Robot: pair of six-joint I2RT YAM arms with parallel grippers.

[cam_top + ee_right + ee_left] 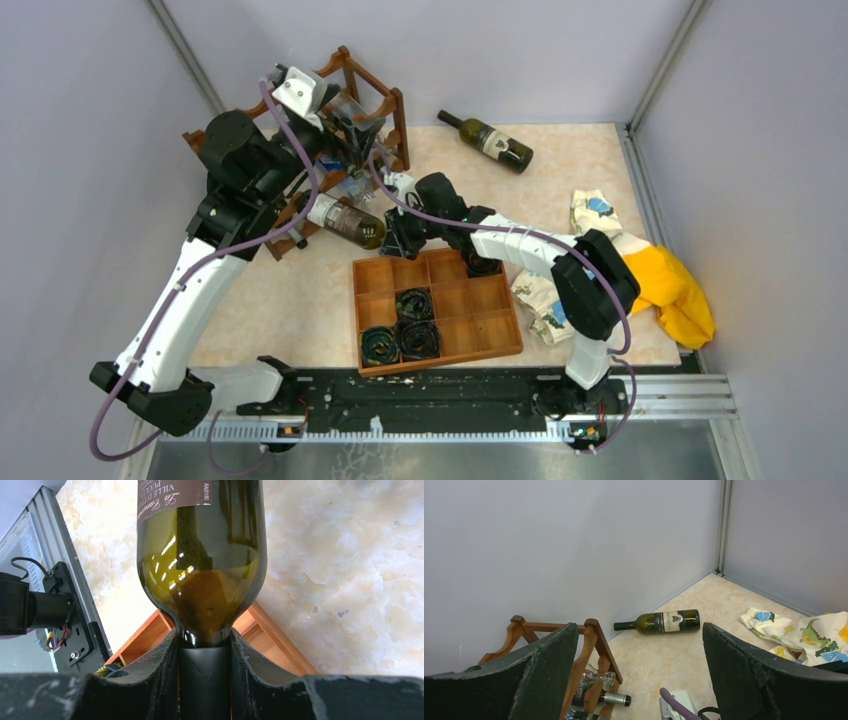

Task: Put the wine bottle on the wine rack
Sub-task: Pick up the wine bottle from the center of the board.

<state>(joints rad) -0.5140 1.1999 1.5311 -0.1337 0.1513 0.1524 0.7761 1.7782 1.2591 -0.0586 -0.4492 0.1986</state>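
Observation:
My right gripper is shut on the black-capped neck of a green wine bottle. The bottle lies nearly level, its base pointing at the low front of the dark reddish-brown wine rack. In the right wrist view the fingers clamp the neck, and the bottle reaches away above the table. My left gripper is open and empty above the rack. Its view shows the rack with bottles in it. A second wine bottle lies on the table at the back, and it also shows in the left wrist view.
A flat orange-brown compartment tray with dark rolled items sits near the front, under my right arm. A printed cloth and a yellow cloth lie at the right. Grey walls close the back and the sides.

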